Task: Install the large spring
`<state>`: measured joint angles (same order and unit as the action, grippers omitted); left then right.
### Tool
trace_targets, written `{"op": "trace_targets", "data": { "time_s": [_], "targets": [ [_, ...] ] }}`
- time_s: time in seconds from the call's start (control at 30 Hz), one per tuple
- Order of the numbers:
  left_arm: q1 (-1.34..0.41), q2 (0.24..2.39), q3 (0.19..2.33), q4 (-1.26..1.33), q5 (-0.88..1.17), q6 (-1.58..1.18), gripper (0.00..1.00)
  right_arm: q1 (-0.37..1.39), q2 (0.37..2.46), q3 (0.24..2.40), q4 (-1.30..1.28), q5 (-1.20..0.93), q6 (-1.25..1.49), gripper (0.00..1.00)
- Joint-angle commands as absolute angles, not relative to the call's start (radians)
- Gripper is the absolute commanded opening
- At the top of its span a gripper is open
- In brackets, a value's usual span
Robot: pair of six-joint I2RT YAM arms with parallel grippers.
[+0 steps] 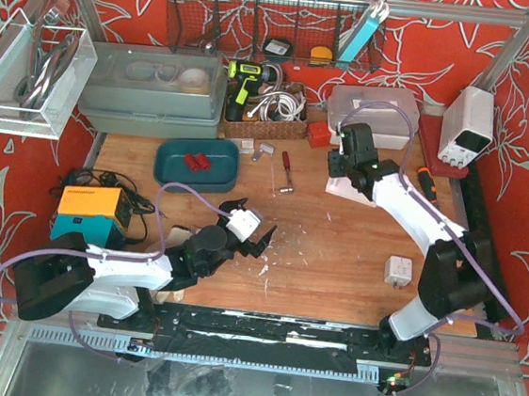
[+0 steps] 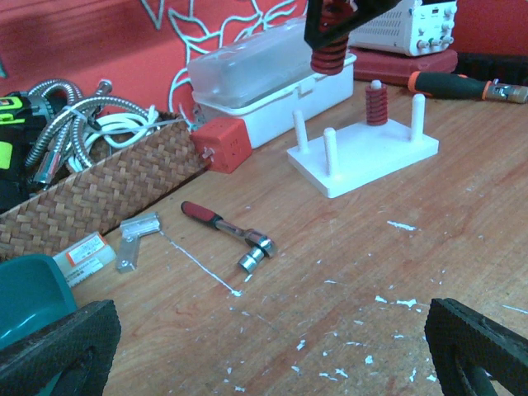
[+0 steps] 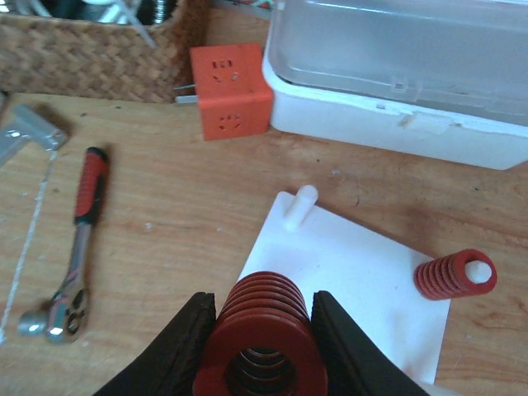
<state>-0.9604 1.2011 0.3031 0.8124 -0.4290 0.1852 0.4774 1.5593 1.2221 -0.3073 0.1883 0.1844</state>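
Ideally, over the white peg base (image 3: 346,272), the right gripper (image 3: 262,330), clamped on the coils of the large spring (image 2: 330,54) that hangs well above the base, should set the bore upright and centred on a free peg (image 3: 302,206) before lowering, clear of the small spring (image 3: 455,274) seated on a peg at the base's edge. Meanwhile the left gripper (image 1: 250,225) sits spread wide and empty, well apart from the base. From the right wrist the large spring covers whatever lies under it and the base's near edge is cut off, so I cannot tell which peg it lines up with.
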Motion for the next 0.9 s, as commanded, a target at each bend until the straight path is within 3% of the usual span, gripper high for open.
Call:
{"op": "trace_targets", "data": {
  "time_s": [0.0,0.43,0.87],
  "targets": [
    [-0.956,1.196,0.309,0.837,-0.42,0.172,1.0,0.425,1.643,1.307,-0.279,0.223,0.154,0.0],
    [-0.956,1.158,0.268,0.907,-0.144,0.155,1.0,0.323,1.929,1.576,-0.37,0.075,0.199,0.0],
    [-0.956,1.173,0.281,0.897,-0.125,0.15,1.0,0.303,2.034,1.666,-0.412,0.065,0.197,0.0]
  ]
}}
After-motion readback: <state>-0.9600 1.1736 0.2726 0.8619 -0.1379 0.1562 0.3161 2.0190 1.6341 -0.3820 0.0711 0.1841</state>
